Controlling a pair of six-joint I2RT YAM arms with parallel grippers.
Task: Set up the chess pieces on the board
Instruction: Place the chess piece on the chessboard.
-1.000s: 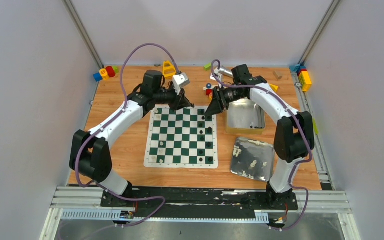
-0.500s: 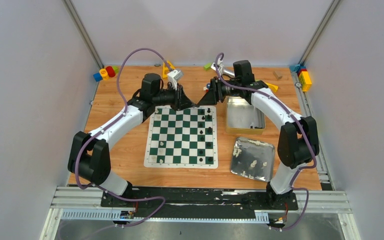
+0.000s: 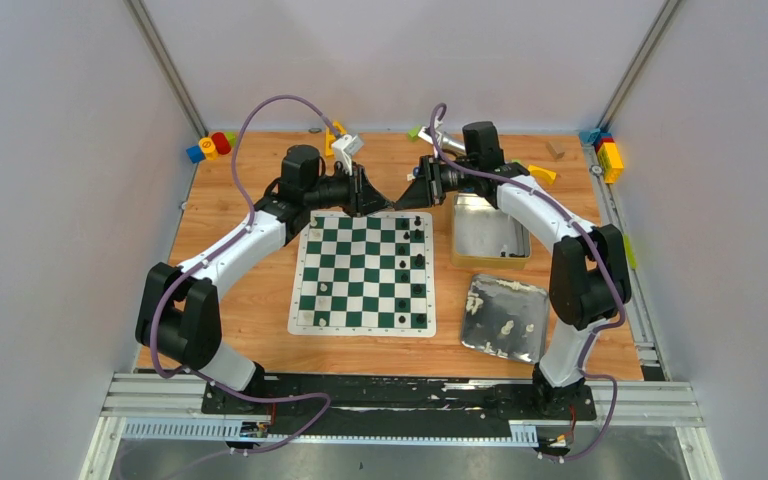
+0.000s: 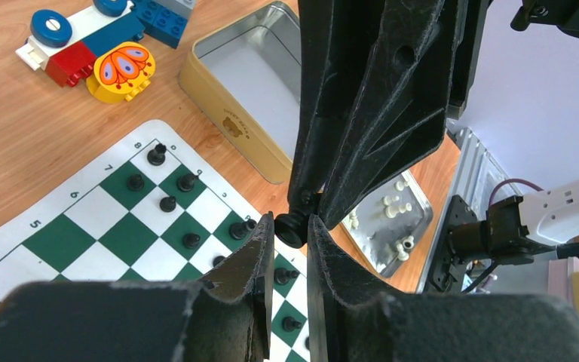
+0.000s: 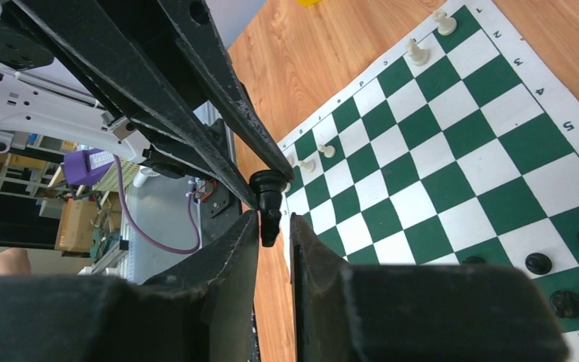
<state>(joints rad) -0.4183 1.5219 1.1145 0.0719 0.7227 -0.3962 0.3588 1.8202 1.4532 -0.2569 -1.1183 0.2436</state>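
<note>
1. Two tools meet tip to tip above the far edge of the board, with one black piece between them.
2. Left tool is clamped on that piece's round base.
3. Right tool has its fingers on either side of the piece's narrow top. A slim gap shows on one side, so it does not grip yet.
4. The piece hangs in the air, clear of the board.
5. The board lies flat on the bench. Other black pieces stand in its two right-hand columns, and a few white pieces stand toward its near left corner.
6. An open tin sits just right of the board. A silver tray lies nearer the arms, with more white pieces on it.
</note>
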